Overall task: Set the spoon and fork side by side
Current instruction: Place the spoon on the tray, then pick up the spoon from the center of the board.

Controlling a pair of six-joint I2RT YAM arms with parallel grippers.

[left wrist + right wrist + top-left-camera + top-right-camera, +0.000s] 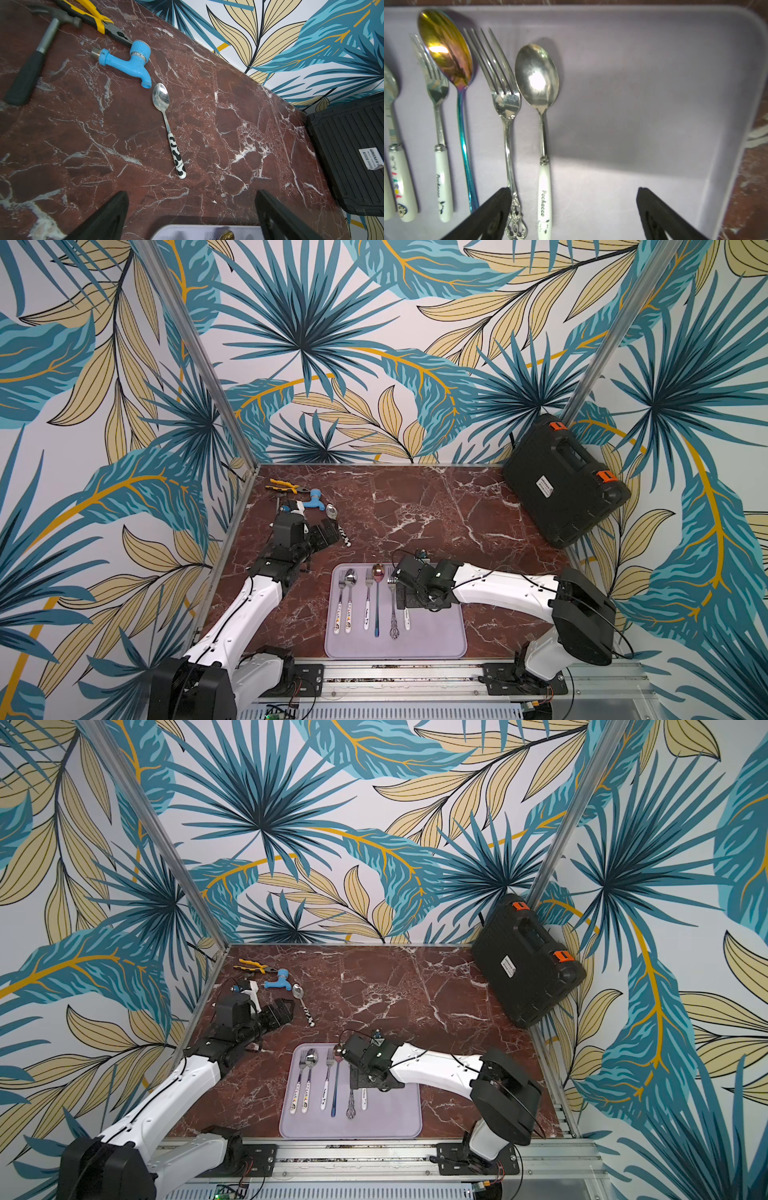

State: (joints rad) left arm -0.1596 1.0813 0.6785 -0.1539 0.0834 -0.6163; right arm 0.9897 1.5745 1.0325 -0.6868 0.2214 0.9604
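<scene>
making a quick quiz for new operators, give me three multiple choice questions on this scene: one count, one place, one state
1. How many forks and spoons lie on the lavender plastic tray?
A four
B six
C eight

2. Where is the steel spoon with the black-and-white spotted handle?
A on the tray
B on the red marble table, near the blue plastic tap
C in a gripper

3. In what state is the right gripper?
A open and empty
B shut on a fork
C shut on a spoon

Answers:
1 B: both top views show three forks and three spoons in a row on the tray.
2 B: the left wrist view shows it flat on the marble, its bowl just short of the tap's spout.
3 A: the right wrist view shows its fingers wide apart over the tray, with nothing between them.
</scene>
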